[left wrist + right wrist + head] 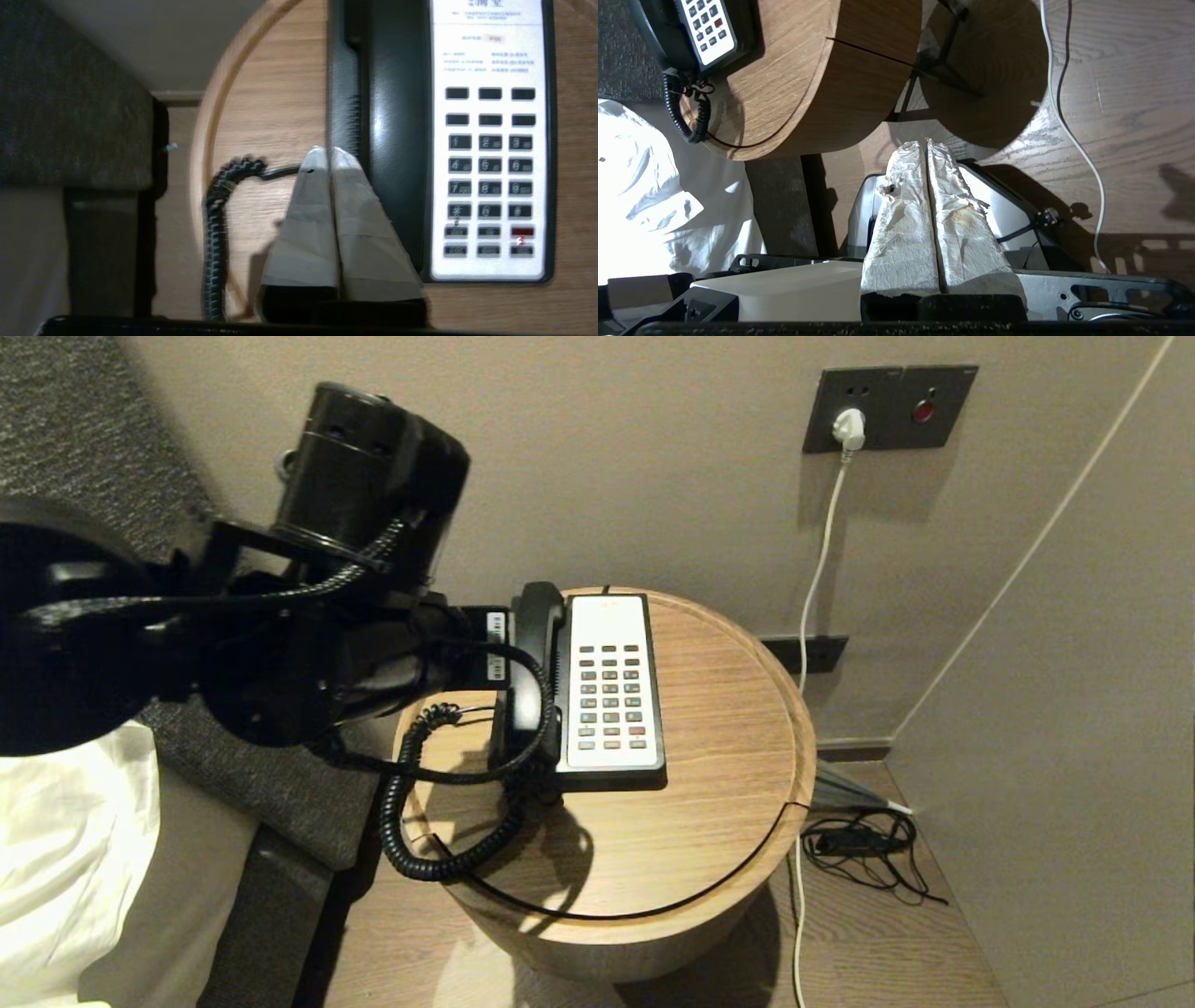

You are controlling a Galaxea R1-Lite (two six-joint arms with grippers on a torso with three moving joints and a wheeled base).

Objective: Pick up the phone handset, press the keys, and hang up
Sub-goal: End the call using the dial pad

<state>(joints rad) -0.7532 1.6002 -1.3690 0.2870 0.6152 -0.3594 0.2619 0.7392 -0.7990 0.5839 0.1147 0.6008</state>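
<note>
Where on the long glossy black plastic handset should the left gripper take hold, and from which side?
Best at the slim middle of the long glossy black plastic handset, between its bulky ends, coming from above with one finger either side. It lies cradled lengthwise beside the keys; the left gripper is shut and must open first.

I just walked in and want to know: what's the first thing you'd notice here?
A black-and-white phone sits on a round wooden table, its handset resting in its cradle with a curly black cord looping off the table's edge. The big black left arm reaches in, its gripper shut beside the handset.
</note>
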